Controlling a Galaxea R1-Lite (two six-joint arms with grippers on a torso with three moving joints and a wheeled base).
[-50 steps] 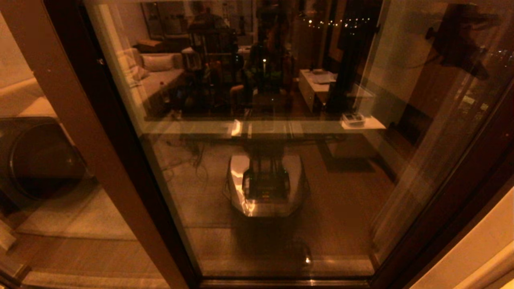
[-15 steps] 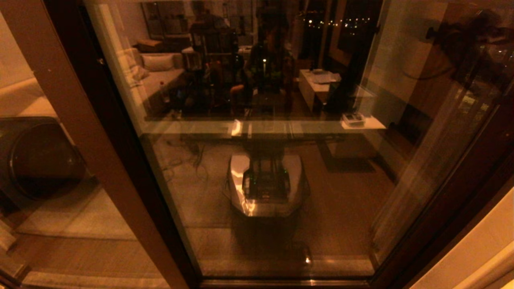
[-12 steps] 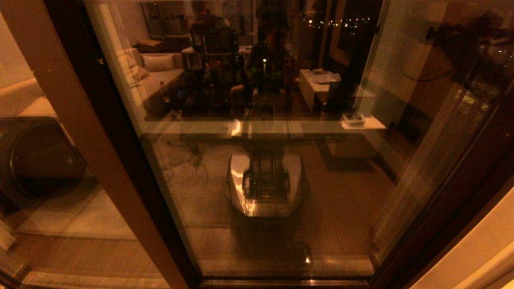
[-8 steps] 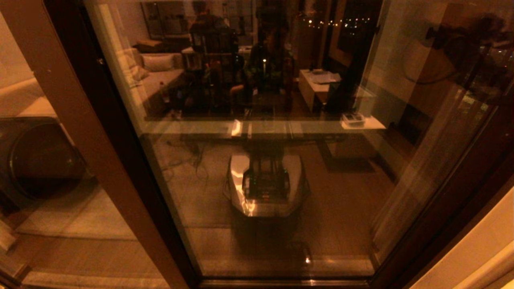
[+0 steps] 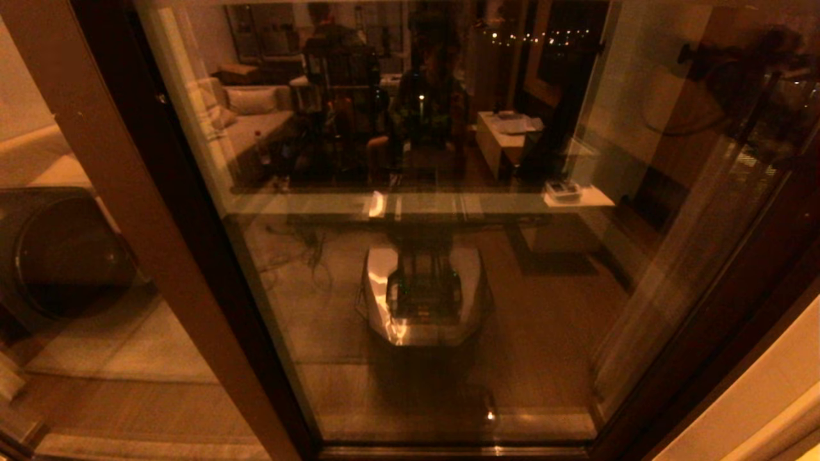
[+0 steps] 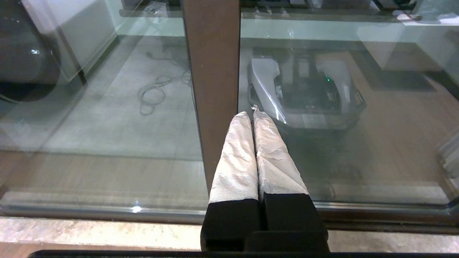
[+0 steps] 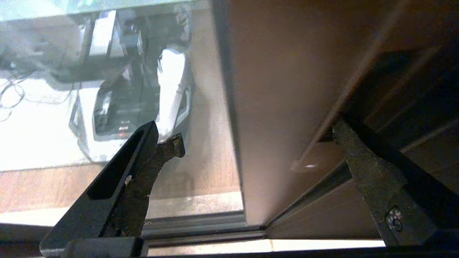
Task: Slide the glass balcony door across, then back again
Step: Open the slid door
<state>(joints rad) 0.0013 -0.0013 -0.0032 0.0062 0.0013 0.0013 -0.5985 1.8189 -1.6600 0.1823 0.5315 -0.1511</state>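
Observation:
The glass balcony door (image 5: 416, 358) fills the middle of the head view, its reflective pane set in a reddish-brown frame. Its dark right stile (image 5: 737, 307) runs down to the floor. In the right wrist view my right gripper (image 7: 258, 134) is open and straddles the wide brown stile (image 7: 287, 89). One finger (image 7: 143, 172) is before the glass, the other finger (image 7: 369, 168) is at the stile's outer edge by the dark jamb. My left gripper (image 6: 250, 114) is shut on nothing, its white-wrapped tips pointing at the plain brown post (image 6: 211, 71). Neither gripper shows plainly in the head view.
The plain post (image 5: 128, 224) and a second glass panel stand at the left, with a dark round machine (image 5: 64, 256) behind it. The robot's own base (image 5: 423, 301) is mirrored in the pane. A pale sill and floor track (image 6: 107, 229) run below, and a pale wall (image 5: 769, 397) is at right.
A dark arm-like shape in the upper right of the glass has drifted a little to the right. The door pane and the left post look unmoved.

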